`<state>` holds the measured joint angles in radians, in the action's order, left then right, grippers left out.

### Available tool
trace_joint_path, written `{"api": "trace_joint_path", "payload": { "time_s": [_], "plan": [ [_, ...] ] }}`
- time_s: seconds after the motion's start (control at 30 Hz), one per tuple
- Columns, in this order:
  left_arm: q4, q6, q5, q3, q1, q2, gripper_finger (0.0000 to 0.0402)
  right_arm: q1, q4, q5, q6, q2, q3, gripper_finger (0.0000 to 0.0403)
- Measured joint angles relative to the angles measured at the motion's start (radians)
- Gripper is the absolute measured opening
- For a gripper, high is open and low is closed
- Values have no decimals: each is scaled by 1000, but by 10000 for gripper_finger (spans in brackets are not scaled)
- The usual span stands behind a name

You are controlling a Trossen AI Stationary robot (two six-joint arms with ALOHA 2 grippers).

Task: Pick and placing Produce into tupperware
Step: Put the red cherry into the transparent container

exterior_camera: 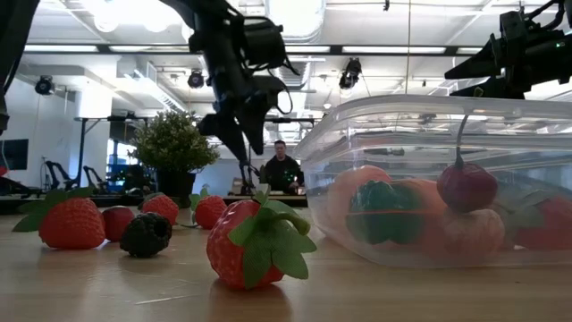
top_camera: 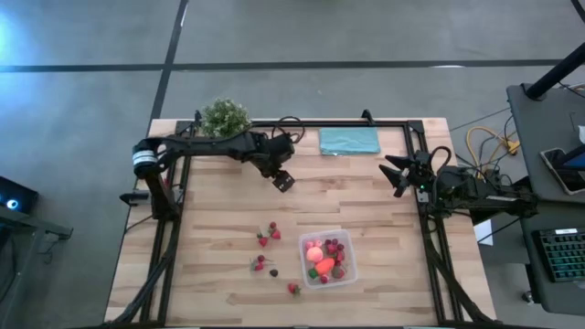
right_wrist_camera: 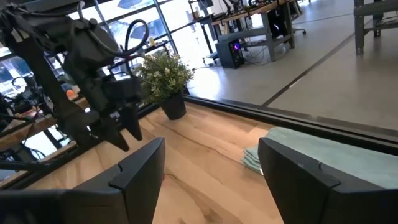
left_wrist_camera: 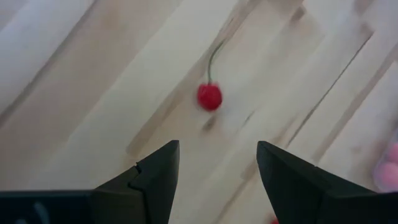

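Tupperware (top_camera: pixel 327 259) near the front of the surface (top_camera: pixel 219 210), already holding several produce pieces.
The left end effector (top_camera: pixel 282 180) hangs released and empty over the bare middle of the surface, with a red cherry (left_wrist_camera: pixel 209 96) lying below it. The right end effector (top_camera: pixel 395 173) waits at the right edge, fingers apart, holding nothing. More strawberries (top_camera: pixel 269 236) lie scattered left of the tupperware; a potted plant (top_camera: pixel 225 117) and teal cloth (top_camera: pixel 349 141) sit at the far side.
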<state>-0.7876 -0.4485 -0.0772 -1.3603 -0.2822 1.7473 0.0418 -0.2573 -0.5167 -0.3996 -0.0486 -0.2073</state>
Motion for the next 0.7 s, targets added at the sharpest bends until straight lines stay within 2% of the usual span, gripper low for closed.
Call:
{"api": "trace_joint_path", "payload": {
  "time_s": [0.23, 0.47, 0.7],
  "plan": [
    [249, -35, 5, 104, 3, 0, 200, 0, 0, 0, 0, 0, 0, 253],
    [343, -56, 35, 185, 2, 6, 200, 0, 0, 0, 0, 0, 0, 249],
    [448, -30, 35, 192, 14, 69, 200, 0, 0, 0, 0, 0, 0, 249]
  ]
}}
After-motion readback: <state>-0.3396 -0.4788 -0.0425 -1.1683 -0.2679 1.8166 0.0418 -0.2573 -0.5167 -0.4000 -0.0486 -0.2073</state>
